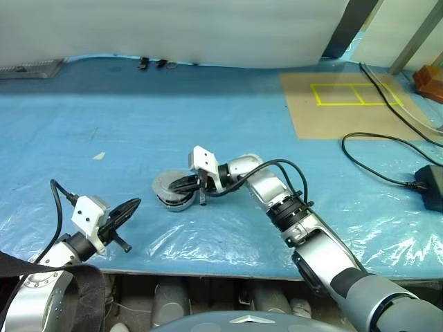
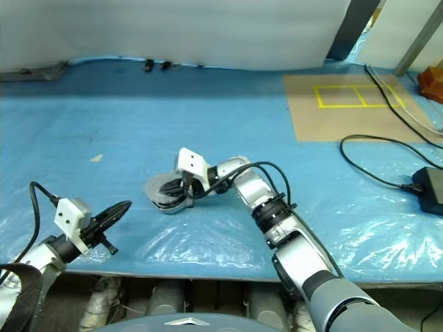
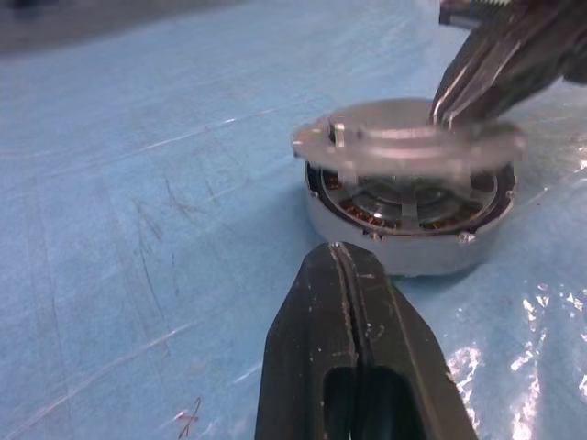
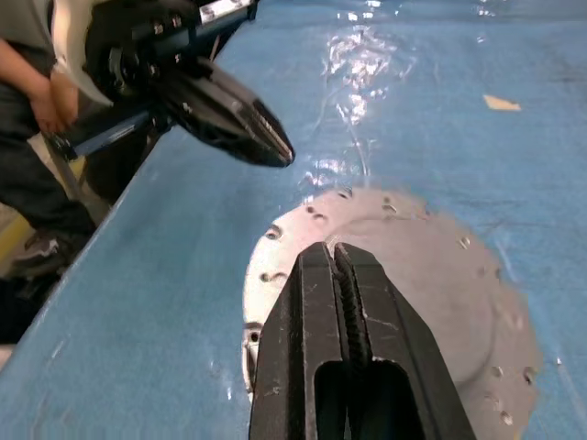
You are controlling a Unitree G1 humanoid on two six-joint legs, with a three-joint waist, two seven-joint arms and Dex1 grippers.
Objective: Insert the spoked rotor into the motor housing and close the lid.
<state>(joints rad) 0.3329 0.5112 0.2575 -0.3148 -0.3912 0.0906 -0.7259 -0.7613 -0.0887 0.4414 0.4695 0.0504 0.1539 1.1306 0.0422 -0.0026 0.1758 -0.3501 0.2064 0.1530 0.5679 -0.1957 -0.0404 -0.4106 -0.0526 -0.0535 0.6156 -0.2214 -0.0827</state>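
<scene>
Lid not yet seated on the housing

On the blue plastic-covered table (image 1: 83,131), nearer its front edge, the round metal motor housing (image 3: 404,240) stands with copper windings and the spoked rotor (image 3: 404,200) inside. The flat grey lid (image 3: 413,137) lies tilted on top, probably so it can be pushed level. The right gripper (image 1: 196,185), clenched and empty, rests on it; the left gripper (image 1: 128,207) is clenched, empty, apart.
</scene>
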